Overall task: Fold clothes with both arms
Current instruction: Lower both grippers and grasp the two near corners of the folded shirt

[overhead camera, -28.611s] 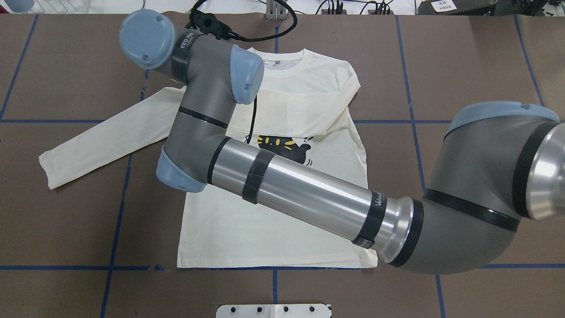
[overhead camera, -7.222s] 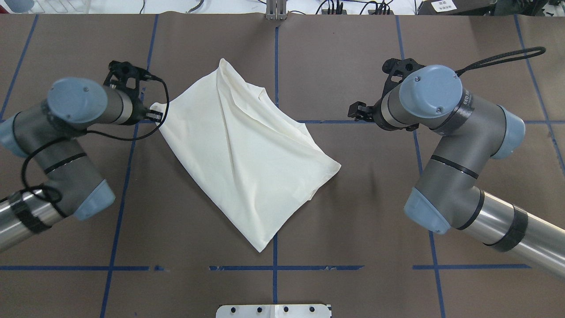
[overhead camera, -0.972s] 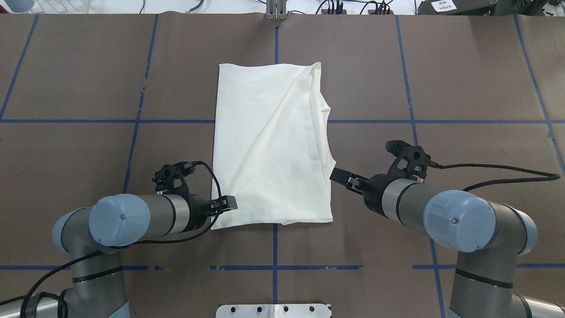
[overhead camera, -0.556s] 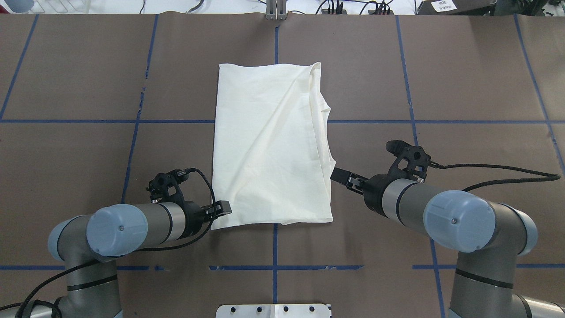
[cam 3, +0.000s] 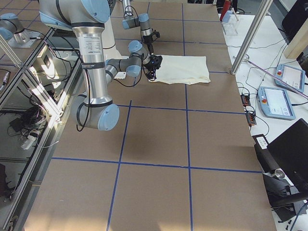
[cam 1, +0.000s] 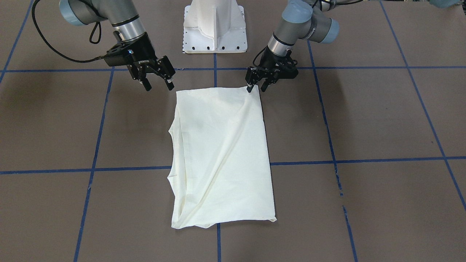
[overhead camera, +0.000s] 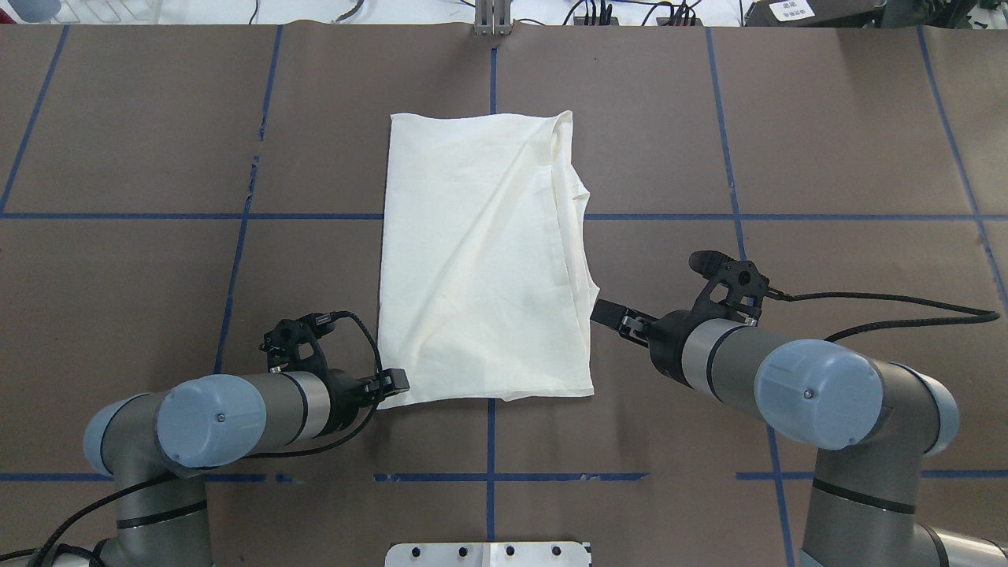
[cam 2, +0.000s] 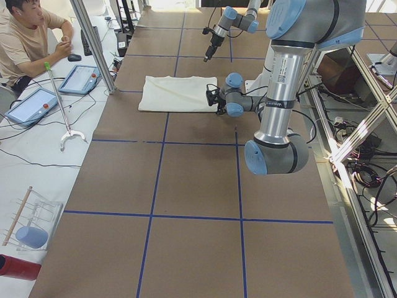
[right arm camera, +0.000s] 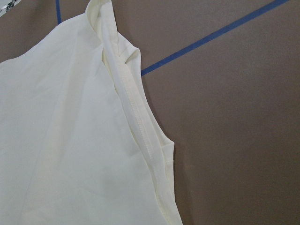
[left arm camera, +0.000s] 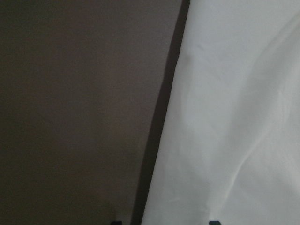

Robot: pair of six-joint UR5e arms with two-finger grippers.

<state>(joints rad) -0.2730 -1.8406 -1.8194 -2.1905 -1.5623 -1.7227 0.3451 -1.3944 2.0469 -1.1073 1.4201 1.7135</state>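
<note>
Overhead exterior: left claw [overhead camera: 394, 385], partly hidden, spread at corner of T-shirt [overhead camera: 480, 260]; right claw [overhead camera: 611, 316] spread, nearby.

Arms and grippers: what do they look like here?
The left arm and right arm are silver tubes with grey joints, round light-blue caps and black rings. The left gripper and right gripper are black, two-fingered, each trailing a black cable.
</note>
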